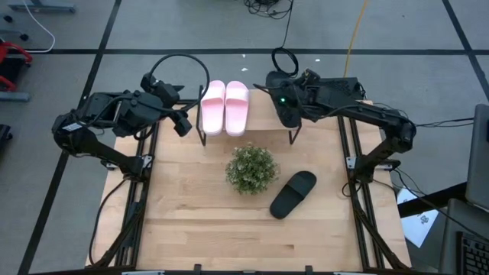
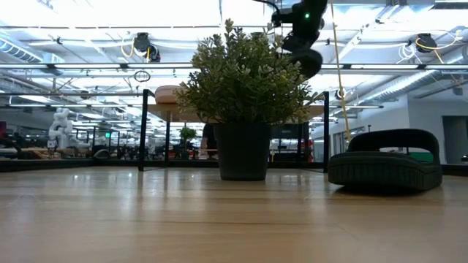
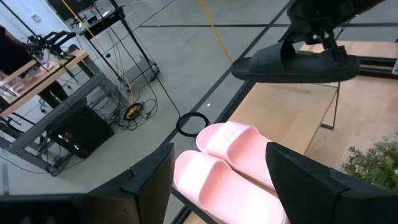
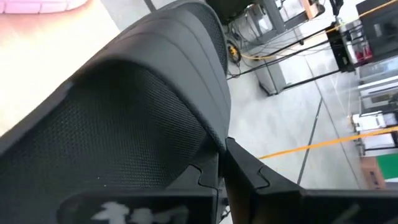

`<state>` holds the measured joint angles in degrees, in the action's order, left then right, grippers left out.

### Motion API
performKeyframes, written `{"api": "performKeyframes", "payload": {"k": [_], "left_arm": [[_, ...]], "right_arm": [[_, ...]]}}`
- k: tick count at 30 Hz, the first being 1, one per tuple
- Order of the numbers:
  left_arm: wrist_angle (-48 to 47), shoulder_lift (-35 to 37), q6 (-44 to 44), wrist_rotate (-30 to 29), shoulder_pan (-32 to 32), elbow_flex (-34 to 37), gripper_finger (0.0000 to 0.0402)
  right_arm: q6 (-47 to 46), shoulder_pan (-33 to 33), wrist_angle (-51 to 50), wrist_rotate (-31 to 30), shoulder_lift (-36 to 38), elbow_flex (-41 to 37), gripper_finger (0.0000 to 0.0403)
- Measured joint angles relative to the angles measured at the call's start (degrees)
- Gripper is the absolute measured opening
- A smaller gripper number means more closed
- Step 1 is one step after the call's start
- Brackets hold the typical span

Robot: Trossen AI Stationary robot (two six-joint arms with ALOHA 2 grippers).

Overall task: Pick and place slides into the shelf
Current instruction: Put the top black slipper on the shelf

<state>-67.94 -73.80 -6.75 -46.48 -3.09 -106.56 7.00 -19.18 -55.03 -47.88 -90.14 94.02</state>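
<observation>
The two light pink slides [image 1: 224, 107] lie side by side on the left part of the shelf [image 1: 262, 114], soles down; they also show in the left wrist view [image 3: 230, 158]. My right gripper [image 1: 299, 98] is shut on a black slide [image 1: 287, 113] that hangs over the shelf's right end [image 3: 295, 65]. A second black slide [image 1: 293, 193] lies sole down on the table, right of the middle [image 2: 384, 162]. Beside the shelf's left end my left gripper [image 1: 183, 122] hovers open, touching nothing. My right gripper pinches the black slide by its wide strap [image 3: 318, 51], at the strap's edge [image 4: 214, 146]. The fingers [image 4: 249, 180] slant down onto it from the table's right side. The slide hangs about level, sole down, clear of the shelf top.
A potted green plant [image 1: 251, 168] stands mid-table just in front of the shelf and hides much of it in the low view [image 2: 241, 88]. Bare tabletop [image 1: 191, 221] stretches toward the near edge. Black frame rails run along both table sides.
</observation>
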Motion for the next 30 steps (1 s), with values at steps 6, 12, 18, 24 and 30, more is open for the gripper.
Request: {"api": "performKeyframes", "payload": {"k": [6,12,18,24,30], "left_arm": [[0.0,0.0,0.4,0.0,0.0,0.0,0.0255],[0.0,0.0,0.4,0.0,0.0,0.0,0.0255],[0.0,0.0,0.6,0.0,0.0,0.0,0.0255],[0.0,0.0,0.6,0.0,0.0,0.0,0.0255],[0.0,0.0,2.0,0.0,0.0,0.0,0.0255]], "right_arm": [[0.0,-0.3,1.8,0.2,-3.5,0.0,0.0000],[-1.9,-1.3,1.5,0.1,-6.7,0.0,0.0000],[-3.6,-2.9,1.4,0.1,-7.1,0.0,0.0000],[-4.4,-3.3,1.3,0.1,-7.1,0.0,0.0000],[-6.8,-3.3,-0.7,0.1,-7.1,0.0,0.0000]]}}
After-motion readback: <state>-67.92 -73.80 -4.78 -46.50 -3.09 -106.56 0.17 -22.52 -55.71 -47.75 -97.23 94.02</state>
